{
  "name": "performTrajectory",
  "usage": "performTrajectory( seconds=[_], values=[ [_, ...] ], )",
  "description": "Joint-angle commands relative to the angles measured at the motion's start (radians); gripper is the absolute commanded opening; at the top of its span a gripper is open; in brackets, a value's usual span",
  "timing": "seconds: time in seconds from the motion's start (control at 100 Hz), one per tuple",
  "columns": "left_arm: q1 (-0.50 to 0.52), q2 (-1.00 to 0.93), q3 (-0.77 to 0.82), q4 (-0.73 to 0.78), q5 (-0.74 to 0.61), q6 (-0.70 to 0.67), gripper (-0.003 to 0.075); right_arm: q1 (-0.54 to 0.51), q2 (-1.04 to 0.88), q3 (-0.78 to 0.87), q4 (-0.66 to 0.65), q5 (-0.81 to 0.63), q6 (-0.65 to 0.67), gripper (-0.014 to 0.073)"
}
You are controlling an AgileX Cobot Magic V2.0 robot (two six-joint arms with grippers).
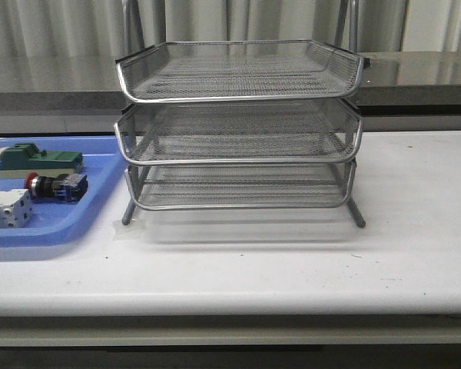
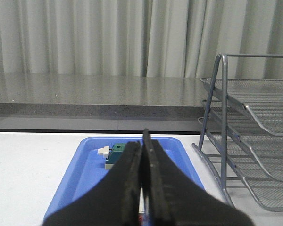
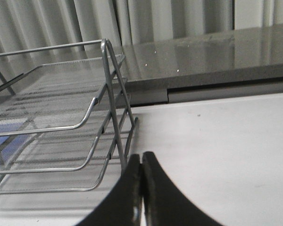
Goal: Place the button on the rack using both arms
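Observation:
The button (image 1: 55,186), with a red head and a blue-black body, lies on its side in the blue tray (image 1: 100,196) at the left of the front view. The silver three-tier wire rack (image 1: 238,127) stands in the middle of the table, with nothing showing in its trays. Neither arm shows in the front view. In the left wrist view my left gripper (image 2: 142,141) is shut and empty, above the near end of the blue tray (image 2: 85,165), which its fingers mostly hide. In the right wrist view my right gripper (image 3: 141,157) is shut and empty, beside the rack's side (image 3: 108,108).
A green block (image 1: 38,160) and a white terminal block (image 1: 4,209) lie in the blue tray near the button. A grey counter (image 1: 415,77) and curtains run behind the table. The white table (image 1: 415,215) stretches to the right of the rack.

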Motion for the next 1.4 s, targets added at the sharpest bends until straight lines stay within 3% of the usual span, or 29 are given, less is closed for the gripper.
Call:
performTrajectory(
  seconds=[0.0,0.23,0.6,0.75,0.91,0.98,1.22,1.39],
  values=[
    [0.000,-0.028,0.043,-0.009,-0.075,-0.007,-0.0020,-0.001,0.093,-0.129,0.021,0.058,-0.003,-0.0060],
    [0.000,-0.028,0.043,-0.009,-0.075,-0.007,-0.0020,-0.001,0.357,-0.369,0.118,0.295,-0.003,-0.0060],
    [0.000,-0.028,0.043,-0.009,-0.075,-0.007,-0.0020,-0.001,0.635,-0.392,0.421,0.261,-0.003,-0.0053],
    [0.000,-0.028,0.043,-0.009,-0.075,-0.007,-0.0020,-0.001,0.726,-0.392,0.510,0.259,-0.027,0.0086],
    [0.000,-0.028,0.043,-0.009,-0.075,-0.007,-0.0020,-0.001,0.805,-0.392,0.699,0.249,-0.178,0.0328],
    [0.000,-0.028,0.043,-0.009,-0.075,-0.007,-0.0020,-0.001,0.843,-0.392,0.823,0.249,-0.286,0.0391],
    [0.000,-0.028,0.043,-0.009,-0.075,-0.007,-0.0020,-0.001,1.015,-0.392,1.287,0.249,-0.760,0.0401],
    [0.000,-0.028,0.043,-0.009,-0.075,-0.007,-0.0020,-0.001,1.151,-0.392,1.380,0.249,-0.855,0.0401]
  ],
)
